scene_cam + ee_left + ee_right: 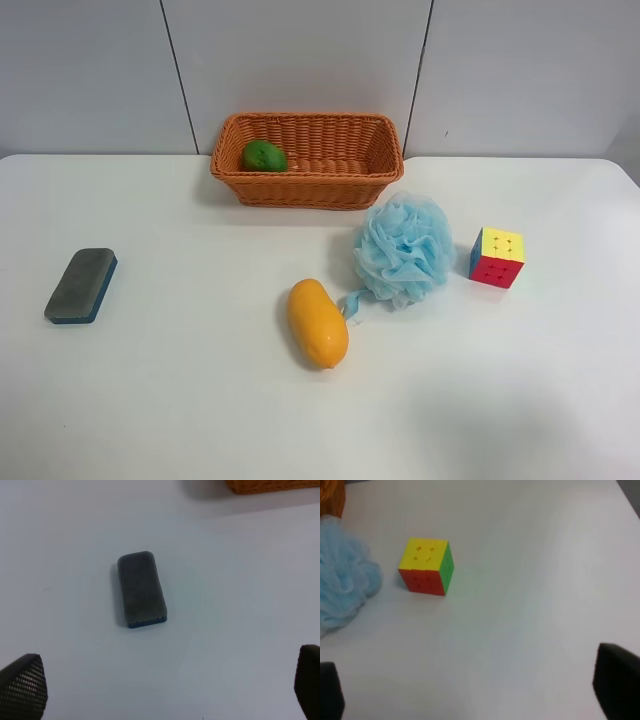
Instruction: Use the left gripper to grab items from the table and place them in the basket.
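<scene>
Sitting at the far edge of the white desk (180,400), the orange wicker basket (300,190) holds a green lime (264,156) against one end wall. The other items lie loose on the desk in front of it. A grey-and-blue eraser (81,285) rests flat, well apart from everything else, toward the exterior high view's left. An orange mango (317,322) lies near the middle, just beside the light-blue bath pouf (404,249), whose blue loop trails toward the mango. A puzzle cube (497,257) stands near the pouf on its other side, yellow face up, not touching it.

No arm appears in the exterior high view. The left wrist view shows the left gripper (160,690) hanging above the eraser (141,589), its fingers (24,687) spread wide apart and holding nothing; a corner of the basket (270,486) is visible beyond. The right wrist view shows the right gripper (470,690) with fingers (617,680) likewise set wide apart and empty, looking toward the cube (426,566) and the pouf (342,580) beside it.
</scene>
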Robot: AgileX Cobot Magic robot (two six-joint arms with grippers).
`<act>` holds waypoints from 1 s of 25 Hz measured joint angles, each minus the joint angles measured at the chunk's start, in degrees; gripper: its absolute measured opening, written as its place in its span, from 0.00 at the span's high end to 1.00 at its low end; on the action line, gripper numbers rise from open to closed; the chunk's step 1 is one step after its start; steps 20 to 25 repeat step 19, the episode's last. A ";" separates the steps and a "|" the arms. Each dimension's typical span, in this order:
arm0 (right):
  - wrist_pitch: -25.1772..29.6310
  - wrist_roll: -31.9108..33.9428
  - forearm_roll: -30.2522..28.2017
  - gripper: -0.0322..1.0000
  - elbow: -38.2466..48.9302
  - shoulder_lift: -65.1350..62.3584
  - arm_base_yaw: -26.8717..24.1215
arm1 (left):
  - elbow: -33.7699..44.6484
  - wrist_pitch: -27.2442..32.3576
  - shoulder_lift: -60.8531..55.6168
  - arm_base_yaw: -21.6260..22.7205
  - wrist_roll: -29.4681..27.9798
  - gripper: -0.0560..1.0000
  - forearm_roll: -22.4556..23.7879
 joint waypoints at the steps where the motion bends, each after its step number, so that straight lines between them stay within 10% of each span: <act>1: 0.00 0.00 0.00 0.01 0.00 0.00 0.00 | 0.00 0.00 -0.02 0.00 0.00 0.01 0.00; 25: 0.00 0.00 0.00 0.01 0.00 0.00 0.00 | 0.00 0.00 -0.02 0.00 0.00 0.01 0.00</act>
